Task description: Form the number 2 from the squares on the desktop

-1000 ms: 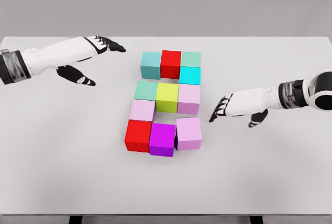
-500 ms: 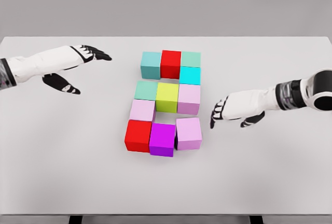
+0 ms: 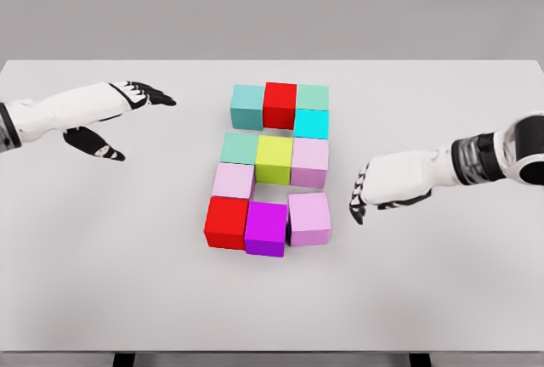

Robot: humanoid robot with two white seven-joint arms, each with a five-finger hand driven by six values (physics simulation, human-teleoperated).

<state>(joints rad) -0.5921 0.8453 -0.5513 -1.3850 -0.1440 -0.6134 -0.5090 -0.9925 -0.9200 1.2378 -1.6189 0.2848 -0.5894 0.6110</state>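
Squares are sitting in a tight cluster at the middle of the table point(image 3: 476, 299), already reading as a 2. The right hand point(image 3: 374, 189) is hovering low just beside the cluster's lower right, fingers relaxed and pointing down, grasping nothing. The left hand point(image 3: 115, 112) is hanging well apart near the far left edge, fingers stretched out flat, also empty.

Working outward from the right hand, the pink square point(image 3: 309, 218) at the bottom right is lying nearest, and it is sitting slightly skewed against the magenta square point(image 3: 265, 228). The risk, as I judge it, is a sideways nudge going too deep: pushing that pink one could shove the magenta and the red square point(image 3: 227, 222) along with it and break the bottom row. Dropping fingers could also clip the upper pink square point(image 3: 310, 161).

Counting: eleven squares in all. Three are pink, two red, one dull teal, two mint green, one bright cyan, one yellow-green, one magenta. Two hands are showing.
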